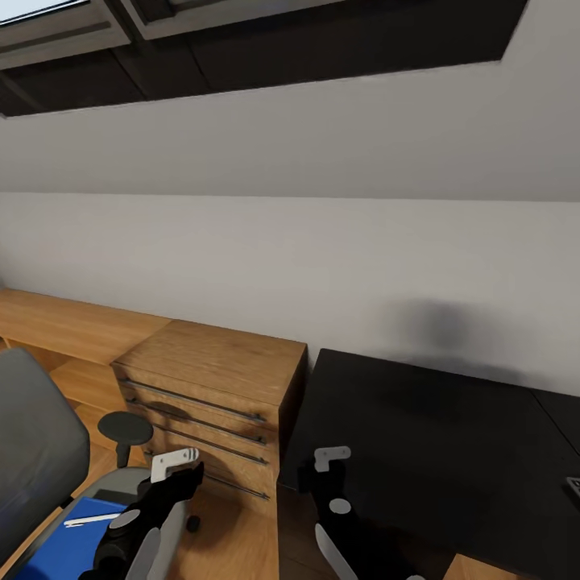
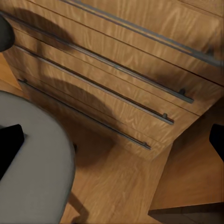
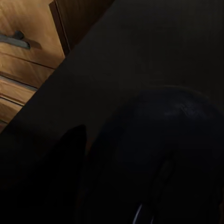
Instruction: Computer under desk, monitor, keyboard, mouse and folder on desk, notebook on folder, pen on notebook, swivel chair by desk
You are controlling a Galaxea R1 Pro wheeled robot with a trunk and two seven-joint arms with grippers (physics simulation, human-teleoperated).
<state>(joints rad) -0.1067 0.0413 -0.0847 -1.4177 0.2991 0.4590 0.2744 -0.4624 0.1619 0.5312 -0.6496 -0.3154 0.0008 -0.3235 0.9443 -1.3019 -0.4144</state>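
**Mouse seemingly in right jaws over the tabletop; folder stack not yet moved**

Progress: glossy black desk tabletop [image 1: 435,451] is mostly bare; a dark grey-keyed corner at its far right edge [image 1: 574,486] is probably the keyboard, too clipped to confirm; monitor and computer not judged from these frames; bright-blue flat folder [image 1: 76,540] lies on the seat of the grey padded swivel chair [image 1: 40,451], thin white-silver pen [image 1: 90,519] on top of the folder; so folder, notebook, pen and chair steps all look undone.

Right gripper [image 1: 332,457] hangs over the tabletop's near-left corner; right wrist view shows a small black rounded mouse [image 3: 163,154] close up against the black surface, so jaws appear closed on it, though the dark frame makes contact hard to confirm; likely step is setting the mouse down.

Left gripper [image 1: 175,461] is empty, jaws spread apart, hovering between chair seat and the light wooden drawer chest [image 1: 217,379] with bar handles.

Room: chest stands just beside the tabletop's left edge; chair's dark round armrest [image 1: 125,425] is near the chest front, tight gap for the left arm; the wide tabletop stretch toward the right offers ample room; white wall [image 1: 322,266] bounds the back.
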